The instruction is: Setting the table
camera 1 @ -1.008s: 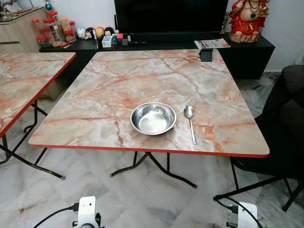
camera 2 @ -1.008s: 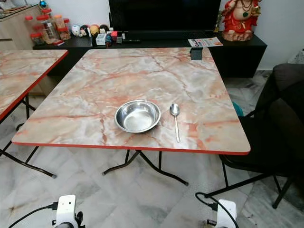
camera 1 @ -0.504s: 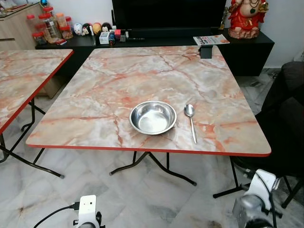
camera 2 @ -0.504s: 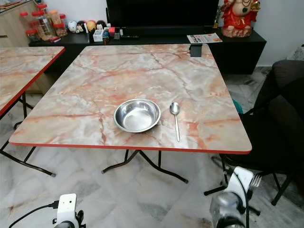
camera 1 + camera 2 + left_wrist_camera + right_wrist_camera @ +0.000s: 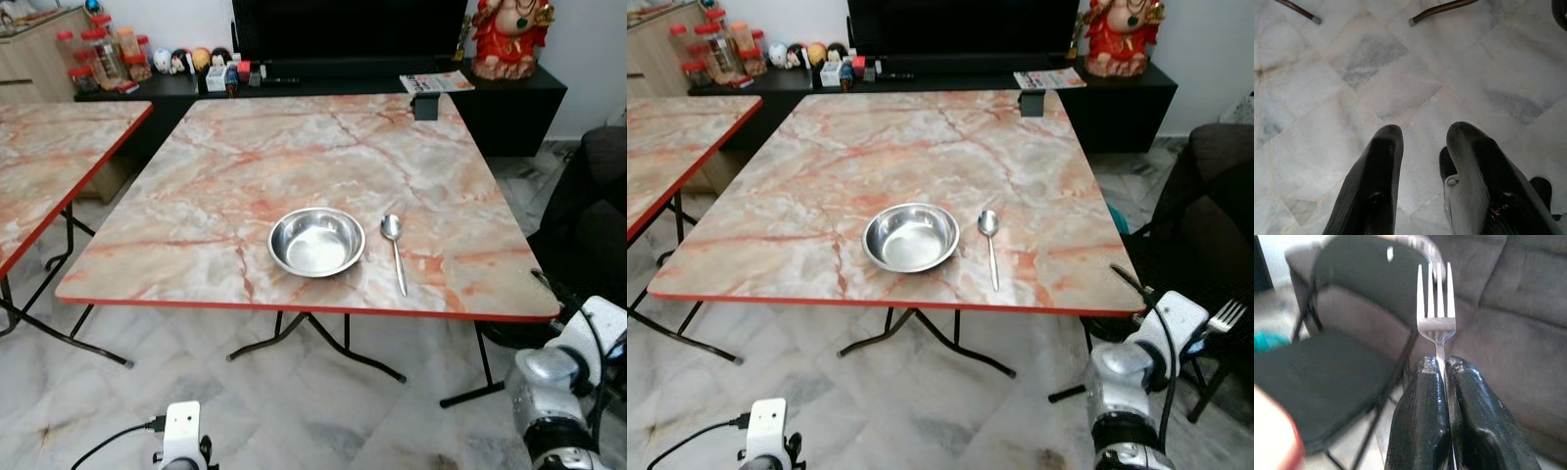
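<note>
A: While the left tool [image 5: 1420, 147] is hanging low over the marble floor [image 5: 1400, 83], fingers parted with nothing between them, what's the right tool [image 5: 1442, 364] doing?

B: Right tool is sitting pressed tight on the handle of a fork [image 5: 1436, 303], tines sticking out past the fingertips. It's hovering just off the worktop's [image 5: 323, 157] near right corner, beside the dark chair [image 5: 1342, 347]. Fork tines also showing at the right arm's end [image 5: 1227, 315].

A: And on the worktop?

B: Steel bowl [image 5: 316, 242] is sitting near the front edge, roughly centred. Spoon [image 5: 394, 250] is lying just beside it on the right, apart from it, bowl end pointing away from the robot.

A: Farther back?

B: Small black holder [image 5: 425, 106] is standing at the far right corner. Second marble worktop [image 5: 49, 166] is sitting off to the left, TV [image 5: 348, 29] behind.
</note>
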